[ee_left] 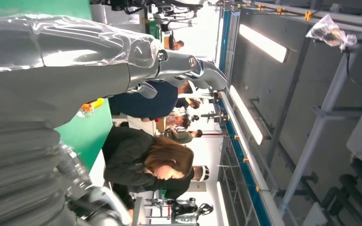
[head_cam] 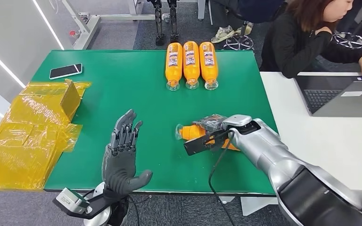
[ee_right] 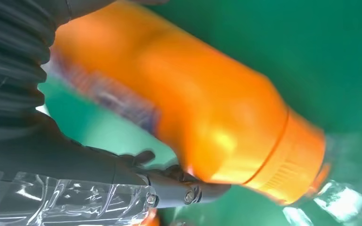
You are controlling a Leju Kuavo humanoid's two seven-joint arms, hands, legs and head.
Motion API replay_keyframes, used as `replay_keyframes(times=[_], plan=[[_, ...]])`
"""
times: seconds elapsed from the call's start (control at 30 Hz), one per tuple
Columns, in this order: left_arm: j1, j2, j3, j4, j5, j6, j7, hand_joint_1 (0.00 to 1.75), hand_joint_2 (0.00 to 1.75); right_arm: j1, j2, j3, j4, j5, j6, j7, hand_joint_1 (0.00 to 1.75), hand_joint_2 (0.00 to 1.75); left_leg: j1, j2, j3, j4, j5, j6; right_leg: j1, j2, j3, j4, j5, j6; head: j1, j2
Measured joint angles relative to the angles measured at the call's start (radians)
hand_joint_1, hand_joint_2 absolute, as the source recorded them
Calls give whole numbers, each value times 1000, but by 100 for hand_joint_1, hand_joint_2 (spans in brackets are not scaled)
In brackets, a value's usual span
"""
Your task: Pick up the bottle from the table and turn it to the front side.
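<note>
On the green counter (head_cam: pixel 122 89), lower right of frame, your right hand (head_cam: pixel 210 126) is open around the orange plastic bottle (head_cam: pixel 192 132); left hand (head_cam: pixel 122 155) open. Turning its smooth body risks slippage.

Bare green table (head_cam: pixel 122 94) mid-left; obstacles: three-bottle row (head_cam: pixel 191 63) far edge, yellow wrapping (head_cam: pixel 33 127) left, phone (head_cam: pixel 65 71) far-left corner.

1. We see the right arm (head_cam: pixel 283 157) as a silver, rounded shell widening into a black section near the body.
2. A black cable (head_cam: pixel 217 172) loops beneath its wrist.
3. The left hand (head_cam: pixel 121 160) is dark grey, with darker segmented fingers (head_cam: pixel 125 134).
4. A grey block (head_cam: pixel 68 200) sits at the left wrist.
5. Close up, we note ribbed grey covers and clear plastic wrap (ee_left: pixel 94 40).
</note>
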Motion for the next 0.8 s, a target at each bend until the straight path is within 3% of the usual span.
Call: replay_keyframes(times=[0.47,0.6,0.8], plan=[[11,0,13,0,12,0,0,0,175,54,-5,73,-1,-53,-63,-51,0,175,0,5,4,0,-1,-1,0,6,1,0,0,0,0,0],[11,0,17,0,12,0,0,0,175,60,-31,89,-11,-92,-100,-27,175,175,0,5,6,0,-1,-1,0,6,3,0,0,0,0,0],[22,0,25,0,8,3,0,0,175,76,-72,108,-36,-136,-186,-32,175,175,0,5,7,0,-1,-1,0,5,5,-1,0,0,0,0]])
